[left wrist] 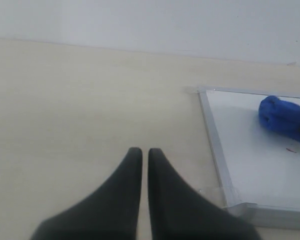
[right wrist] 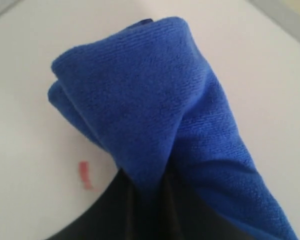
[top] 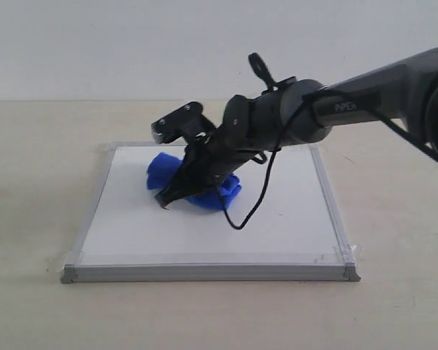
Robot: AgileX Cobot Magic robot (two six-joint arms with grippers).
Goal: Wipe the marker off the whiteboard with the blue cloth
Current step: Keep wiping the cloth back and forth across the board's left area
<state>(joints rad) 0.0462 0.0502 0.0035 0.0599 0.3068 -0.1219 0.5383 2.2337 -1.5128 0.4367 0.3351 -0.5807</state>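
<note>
- One short red dash of the marker (right wrist: 85, 176) is all I can spot, just beside the edge of the cloth in the right wrist view
- the blue cloth (top: 160, 173) is a thick fleecy wad sitting on the whiteboard (top: 277, 219), around the middle and toward the far side
- handling guess: soft, light, squishy, nothing to break. It should slide easily on the slick board, but a loose wad can roll or unfold, and folds can slip out of a shallow pinch
- best hold imo is deep into the middle of the bundle, with a fat pad of fleece sticking out under the fingers so fabric rubs the board, not plastic
- right claw (top: 166, 198) is clamped on the blue cloth, angled down, tips about at the board by the wad's near edge
- board lies flat, and clear tape (left wrist: 212, 190) at the corner probably keeps it from skating under a push
- left claw (left wrist: 141, 155) hangs off the board over bare tabletop (left wrist: 65, 100), fingers drawn together with just a sliver between, holding nothing
</note>
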